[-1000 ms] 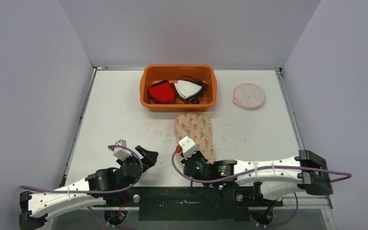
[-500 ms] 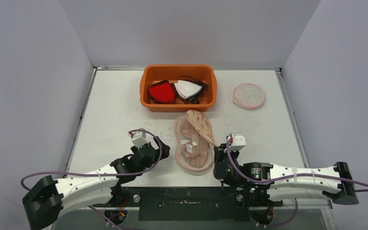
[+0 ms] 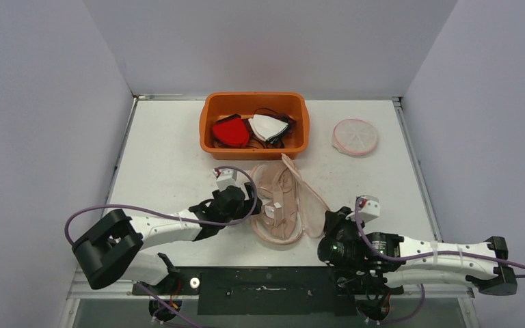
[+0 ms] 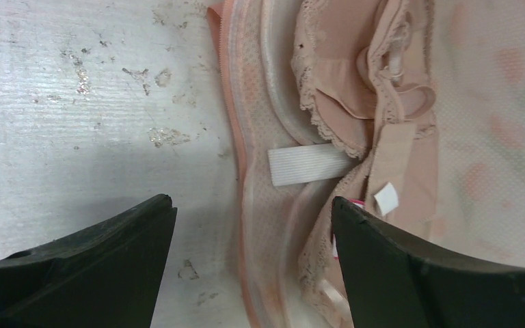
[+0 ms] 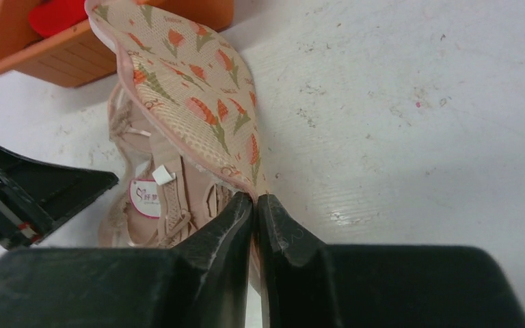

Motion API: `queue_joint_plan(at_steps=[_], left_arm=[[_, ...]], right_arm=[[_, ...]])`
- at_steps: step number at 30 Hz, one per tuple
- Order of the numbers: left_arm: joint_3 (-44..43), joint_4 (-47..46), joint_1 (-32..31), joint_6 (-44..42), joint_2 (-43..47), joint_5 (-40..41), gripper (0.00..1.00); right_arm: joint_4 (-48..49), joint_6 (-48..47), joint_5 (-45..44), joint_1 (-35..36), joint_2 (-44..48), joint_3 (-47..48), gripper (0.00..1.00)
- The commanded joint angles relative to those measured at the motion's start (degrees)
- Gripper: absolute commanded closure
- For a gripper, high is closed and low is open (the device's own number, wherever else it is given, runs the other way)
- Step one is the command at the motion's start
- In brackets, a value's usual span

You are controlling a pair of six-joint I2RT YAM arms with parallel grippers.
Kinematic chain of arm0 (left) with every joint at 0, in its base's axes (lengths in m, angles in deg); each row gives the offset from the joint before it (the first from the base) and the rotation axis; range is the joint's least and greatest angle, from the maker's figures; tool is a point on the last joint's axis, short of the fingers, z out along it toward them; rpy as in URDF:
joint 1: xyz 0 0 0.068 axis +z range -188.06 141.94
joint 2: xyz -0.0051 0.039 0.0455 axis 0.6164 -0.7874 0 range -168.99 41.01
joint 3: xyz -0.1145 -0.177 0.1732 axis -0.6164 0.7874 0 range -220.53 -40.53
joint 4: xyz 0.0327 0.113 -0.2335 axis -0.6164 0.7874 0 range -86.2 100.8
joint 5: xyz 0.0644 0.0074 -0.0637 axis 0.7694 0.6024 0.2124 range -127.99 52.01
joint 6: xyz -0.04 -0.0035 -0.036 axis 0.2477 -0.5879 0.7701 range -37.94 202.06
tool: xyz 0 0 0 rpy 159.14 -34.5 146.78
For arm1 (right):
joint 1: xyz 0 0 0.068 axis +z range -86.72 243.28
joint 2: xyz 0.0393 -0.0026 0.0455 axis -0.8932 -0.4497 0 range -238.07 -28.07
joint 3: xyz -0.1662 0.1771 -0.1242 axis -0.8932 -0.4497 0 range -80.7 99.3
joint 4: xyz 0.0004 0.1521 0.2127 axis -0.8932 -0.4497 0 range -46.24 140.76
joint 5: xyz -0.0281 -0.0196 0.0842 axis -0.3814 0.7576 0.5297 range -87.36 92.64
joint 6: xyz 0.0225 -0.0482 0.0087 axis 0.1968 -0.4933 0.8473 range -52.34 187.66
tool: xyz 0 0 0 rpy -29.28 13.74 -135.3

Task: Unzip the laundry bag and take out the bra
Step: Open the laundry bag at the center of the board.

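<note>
The pink mesh laundry bag [image 3: 301, 198] lies open in the middle of the table, its floral flap [image 5: 191, 102] pulled up to the right. The beige lace bra [image 3: 273, 205] lies inside it, with white tags, and also shows in the left wrist view [image 4: 355, 89] and the right wrist view [image 5: 157, 205]. My right gripper [image 3: 330, 220] is shut on the edge of the flap [image 5: 254, 198]. My left gripper [image 3: 249, 203] is open and empty, its jaws astride the bag's left rim [image 4: 246, 198], one over the table, one over the bra.
An orange tub [image 3: 254, 145] holding red and white bras stands just behind the bag. A round pink-rimmed mesh bag [image 3: 355, 136] lies at the back right. Grey walls close the table on three sides.
My right gripper has drawn the flap further right, opening the bag wider. My left arm has reached forward and right, up to the bag's left rim.
</note>
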Motion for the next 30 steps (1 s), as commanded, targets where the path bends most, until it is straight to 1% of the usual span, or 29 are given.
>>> queue_joint_plan(at_steps=[1,3,5,7,9,12,13,14,17,19,21,23,25,26,27,30], left_arm=[[-2.78,-1.9,1.03,-2.65,-4.32,-0.65,0.18],[-3.03,-1.88,1.32,-2.76,-6.16,-0.66,0.2],[-3.0,-2.22,1.57,-2.54,-7.37,-1.15,0.23],[-2.75,-2.47,1.63,-2.14,-7.71,-1.5,0.24],[-2.42,-2.59,1.58,-1.89,-7.5,-1.69,0.24],[-1.68,-3.17,1.59,-1.85,-6.87,-1.77,0.24],[-1.64,-3.09,1.63,-1.88,-6.78,-1.66,0.24],[-1.71,-3.01,1.59,-2.0,-6.75,-1.57,0.24],[-1.9,-2.6,1.66,-1.92,-6.98,-1.52,0.24],[-1.69,-2.73,1.67,-1.73,-7.24,-1.52,0.25],[-1.28,-3.14,1.7,-1.25,-7.43,-1.57,0.25],[-0.67,-3.74,1.71,-0.82,-7.66,-1.68,0.25],[-0.19,-4.34,1.71,-0.52,-7.93,-1.86,0.26],[-0.03,-4.66,1.68,-0.36,-8.09,-2.1,0.26],[0.09,-4.99,1.76,-0.26,-8.29,-2.32,0.27],[0.48,-5.94,1.88,-0.04,-8.5,-3.34,0.3]], right_arm=[[-9.14,12.26,-3.21,0.16,5.55,-0.49,0.82],[-8.14,9.67,-3.12,0.24,9.61,-0.46,0.65],[-3.04,0.9,-2.6,0.26,13.45,-0.24,0.49],[2.79,-7.13,-1.42,0.17,15.55,0.59,0.4],[6.86,-14.15,0.25,0.19,14.95,2.02,0.35],[13.35,-24.36,3.12,0.26,10.7,4.96,0.33],[16.15,-29.24,4.55,0.26,9.07,6.37,0.33],[18.74,-31.54,5.92,0.29,7.24,7.37,0.34],[29.66,-42.68,12.87,0.51,2.79,8.61,0.35],[37.03,-47.59,18.73,0.6,-0.47,8.64,0.36],[40.68,-49.32,22.79,0.57,-5.43,9.71,0.36],[39.56,-49.96,23.45,0.29,-11.83,12.21,0.36],[35.81,-48.7,18.73,-0.07,-18.09,14.6,0.34],[35.29,-48.34,17.3,-0.47,-20.39,14.74,0.31],[35.68,-48.61,17.24,-1.25,-21.97,14.27,0.27],[40.31,-50.69,20.83,-3.59,-21.75,10.4,0.24]])
